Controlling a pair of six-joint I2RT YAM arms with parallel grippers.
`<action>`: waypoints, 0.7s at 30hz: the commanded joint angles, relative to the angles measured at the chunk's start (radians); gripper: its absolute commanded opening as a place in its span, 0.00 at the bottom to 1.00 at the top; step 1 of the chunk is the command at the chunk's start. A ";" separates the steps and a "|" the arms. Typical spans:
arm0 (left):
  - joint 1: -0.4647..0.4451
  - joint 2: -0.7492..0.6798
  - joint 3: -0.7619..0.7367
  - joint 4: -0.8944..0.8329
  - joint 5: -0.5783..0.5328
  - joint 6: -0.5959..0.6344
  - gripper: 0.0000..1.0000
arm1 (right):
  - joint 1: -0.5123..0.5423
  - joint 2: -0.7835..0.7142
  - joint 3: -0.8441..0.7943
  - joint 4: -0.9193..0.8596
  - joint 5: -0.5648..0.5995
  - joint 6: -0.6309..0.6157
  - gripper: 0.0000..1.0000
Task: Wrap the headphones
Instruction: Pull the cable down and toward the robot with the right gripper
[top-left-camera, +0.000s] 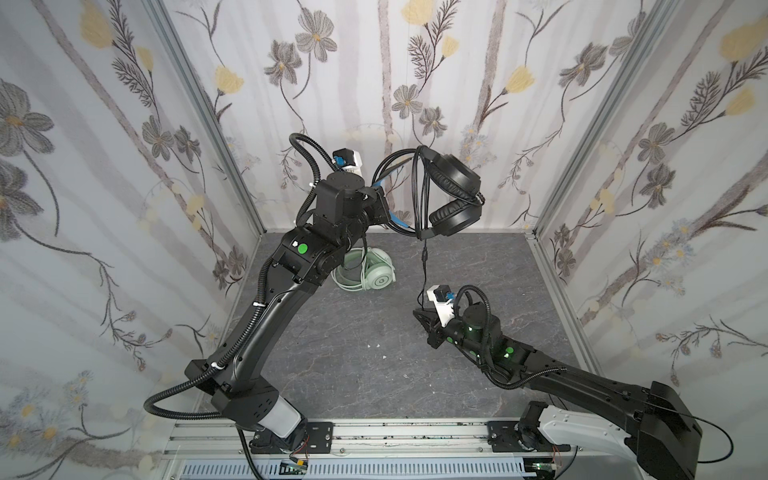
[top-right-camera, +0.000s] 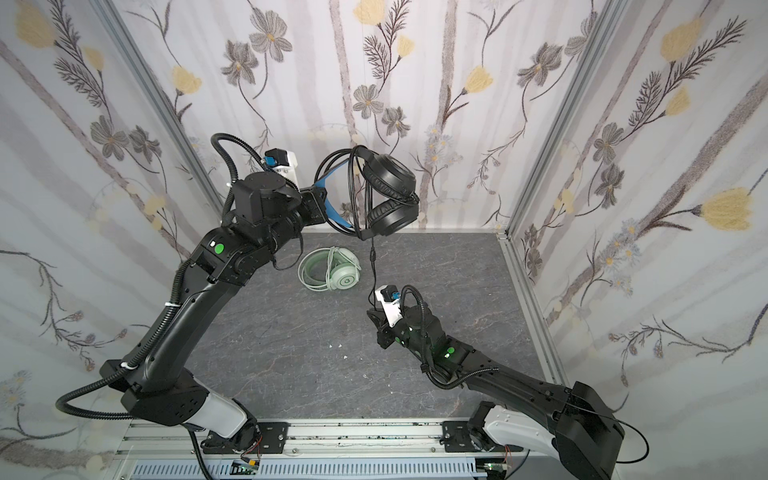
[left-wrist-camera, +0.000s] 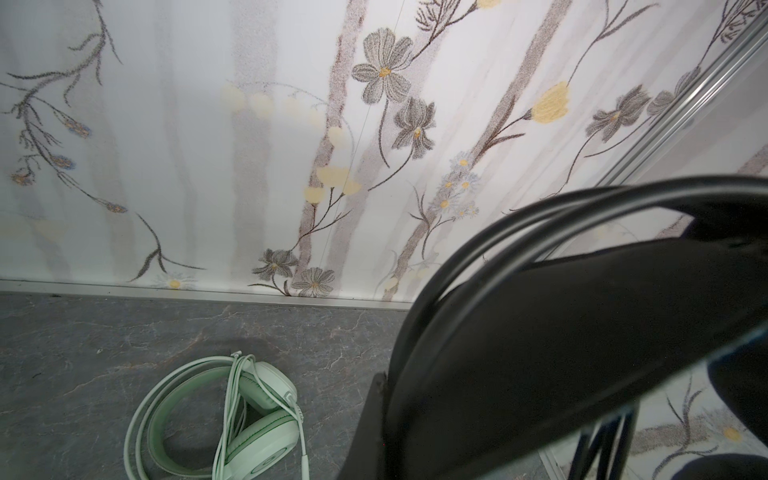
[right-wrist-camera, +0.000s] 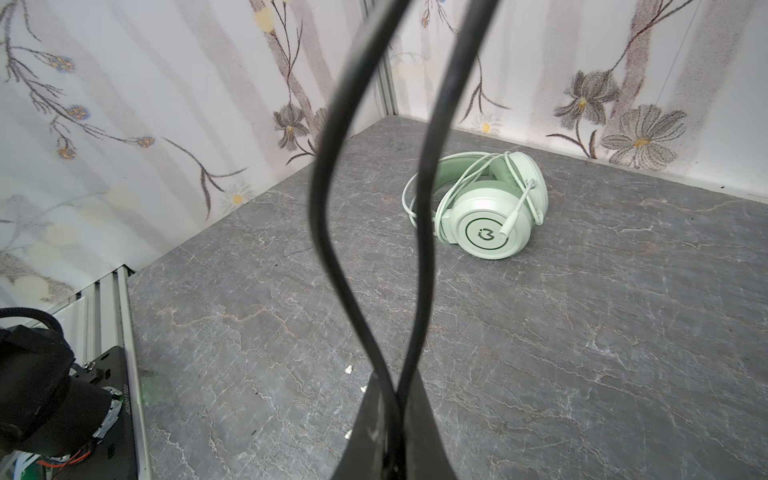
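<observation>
Right pincer (top-left-camera: 417, 311) pinches the thin black cable (top-left-camera: 424, 266), while left pincer (top-left-camera: 383, 205) is clamped on the black headphones (top-left-camera: 455, 174) by the headband.

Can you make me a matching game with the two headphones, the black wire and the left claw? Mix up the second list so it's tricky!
Things:
1. black headphones
2. mint green headphones
3. thin black cable
4. left gripper

States:
A. lying on the grey table
B. clamped shut on the blue-lined headband
C. held up in the air
D. pinched in the right gripper

Pairs: 1-C, 2-A, 3-D, 4-B.
</observation>
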 joint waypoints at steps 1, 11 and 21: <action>0.015 0.014 0.021 0.144 -0.065 -0.069 0.00 | 0.027 0.000 0.018 -0.070 0.018 -0.031 0.00; 0.055 0.086 0.018 0.137 -0.128 -0.015 0.00 | 0.108 -0.008 0.105 -0.175 0.035 -0.099 0.00; 0.061 0.134 -0.041 0.133 -0.186 0.078 0.00 | 0.138 -0.024 0.196 -0.228 0.029 -0.129 0.00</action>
